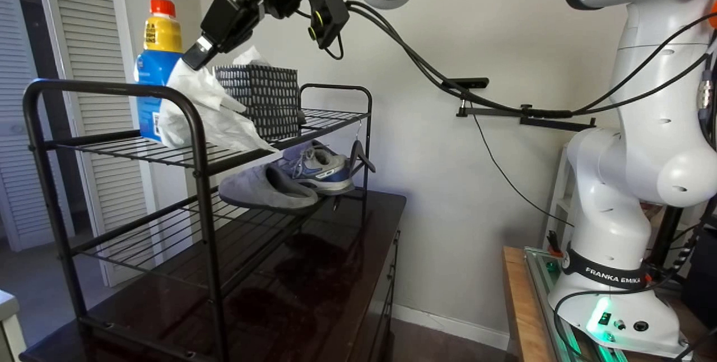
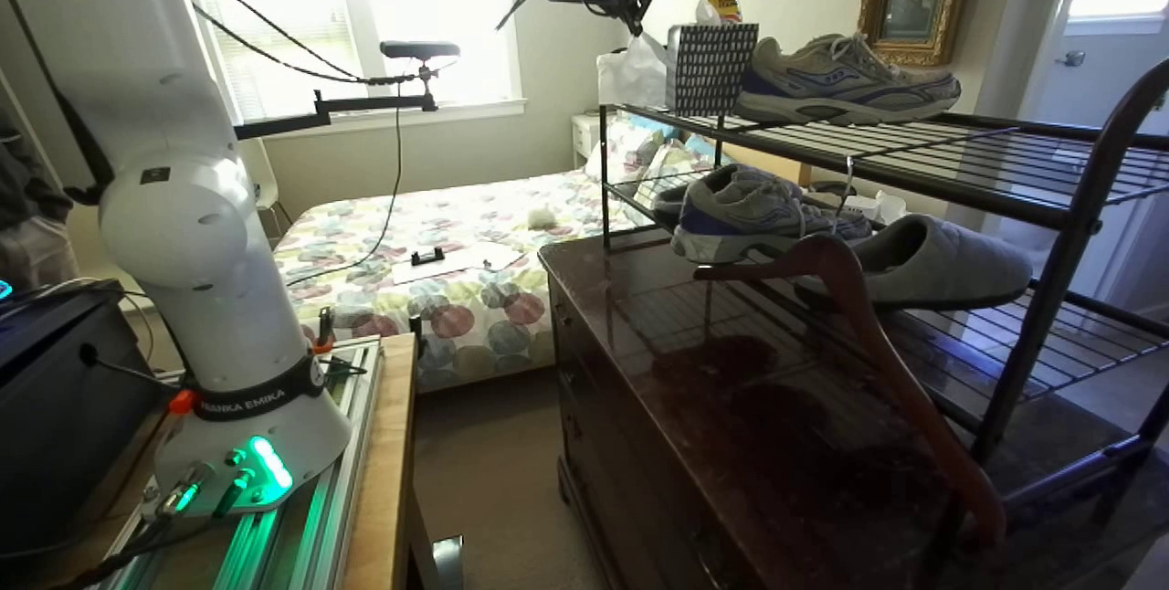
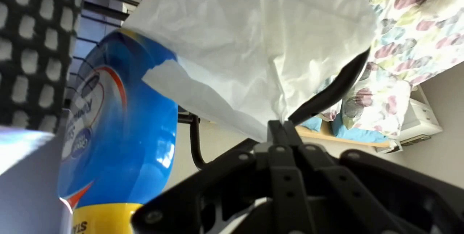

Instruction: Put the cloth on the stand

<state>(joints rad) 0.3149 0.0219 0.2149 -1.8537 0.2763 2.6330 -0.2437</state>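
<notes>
The white, thin cloth (image 1: 204,112) hangs from my gripper (image 1: 196,60) at the near end of the stand's top shelf. The stand is a black metal rack (image 1: 106,88), also seen in an exterior view (image 2: 1037,325) and in the wrist view (image 3: 331,91). In the wrist view, the fingertips (image 3: 279,122) are shut on a pinched fold of the cloth (image 3: 224,34), which spreads out beyond them. The cloth's lower part reaches the shelf and its corner extends over the front rail. How much rests on the wires I cannot tell. The cloth also shows in an exterior view (image 2: 639,74).
A blue spray bottle (image 1: 151,70) and a patterned tissue box (image 1: 269,96) stand beside the cloth on the top shelf. A shoe (image 2: 840,83) is farther along. A slipper (image 1: 266,188), shoes (image 1: 322,168) and a hanger (image 2: 868,334) are lower. The rack stands on a dresser (image 1: 313,278).
</notes>
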